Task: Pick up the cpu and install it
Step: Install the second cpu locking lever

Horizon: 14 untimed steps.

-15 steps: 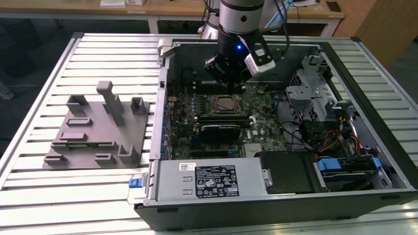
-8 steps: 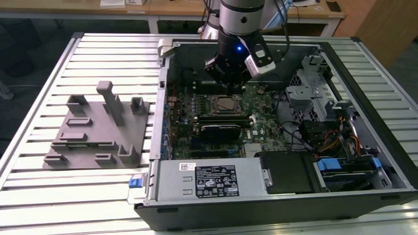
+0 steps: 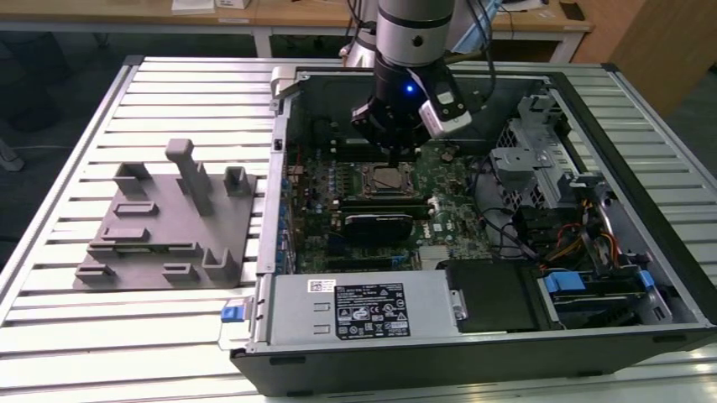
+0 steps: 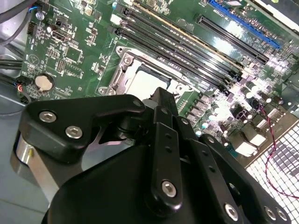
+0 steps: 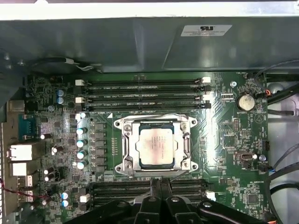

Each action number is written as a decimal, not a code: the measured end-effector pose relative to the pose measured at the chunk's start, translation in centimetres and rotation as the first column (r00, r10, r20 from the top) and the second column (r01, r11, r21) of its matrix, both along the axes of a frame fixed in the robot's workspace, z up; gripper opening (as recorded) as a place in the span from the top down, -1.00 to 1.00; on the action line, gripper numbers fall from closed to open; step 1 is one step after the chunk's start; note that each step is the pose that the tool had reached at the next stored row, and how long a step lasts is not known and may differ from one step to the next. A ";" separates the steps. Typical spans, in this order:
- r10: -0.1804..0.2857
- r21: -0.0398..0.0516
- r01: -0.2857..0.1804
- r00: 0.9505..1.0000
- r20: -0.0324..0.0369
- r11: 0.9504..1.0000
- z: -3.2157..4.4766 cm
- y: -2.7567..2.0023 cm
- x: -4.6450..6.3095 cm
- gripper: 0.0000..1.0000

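The cpu [image 5: 156,147], a flat silver square, lies in the metal-framed socket [image 5: 122,126] on the green motherboard inside the open computer case. In the exterior view the cpu [image 3: 389,177] is just below my gripper [image 3: 395,156], which hangs a little above the board at the socket's far edge. In the first wrist view my gripper [image 5: 156,185] has its two black fingers pressed together beside the socket frame, with nothing between them. In the second wrist view the gripper [image 4: 161,95] covers part of the cpu [image 4: 140,81].
Rows of memory slots [image 5: 145,93] flank the socket on two sides. The case wall [image 3: 336,88] rises close behind the arm. A power supply [image 3: 358,306] and drive cages with cables [image 3: 560,193] fill the case's other sides. A grey plastic fixture [image 3: 168,218] sits on the slatted table.
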<state>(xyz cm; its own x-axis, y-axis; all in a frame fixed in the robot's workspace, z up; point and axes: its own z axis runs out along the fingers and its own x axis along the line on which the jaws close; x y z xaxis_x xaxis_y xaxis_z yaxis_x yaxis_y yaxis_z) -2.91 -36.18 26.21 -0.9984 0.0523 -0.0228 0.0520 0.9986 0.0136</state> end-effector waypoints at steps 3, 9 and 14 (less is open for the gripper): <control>0.000 0.000 0.000 1.000 0.000 1.000 -0.39 0.00 0.0 0.79; 0.000 0.000 0.000 1.000 0.000 1.000 -0.62 0.00 0.0 0.79; 0.000 0.000 0.000 1.000 0.000 1.000 -1.17 0.00 0.0 0.79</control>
